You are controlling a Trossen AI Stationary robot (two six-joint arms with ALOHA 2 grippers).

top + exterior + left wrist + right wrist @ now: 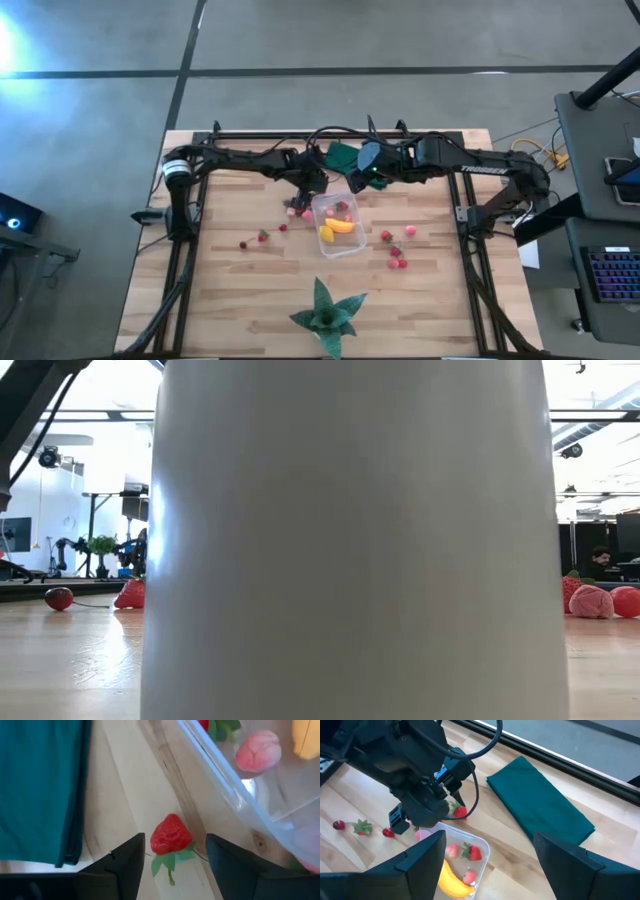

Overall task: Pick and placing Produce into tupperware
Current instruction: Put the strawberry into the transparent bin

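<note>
A: Where does the strawberry [170, 835] sit relative to the left gripper [172, 862]?

B: Straight ahead, between its jaws, which stand wide apart and hold nothing. The berry lies on the counter [125, 785] with its leafy stem end toward the wrist and its red tip pointing away, so its long axis runs roughly along the approach line.

A: And the tupperware [338, 224]?

B: Just beside the berry; its clear wall runs close past it. It already holds a banana [452, 882], a pink berry and a red strawberry.

A: Which arm is nearer?

B: The left, clearly. The right gripper [490, 855] hovers above the tub, jaws spread and empty. Farther off lies the folded green cloth [540, 800], and loose berries [398, 250] dot the counter past the tub.
</note>
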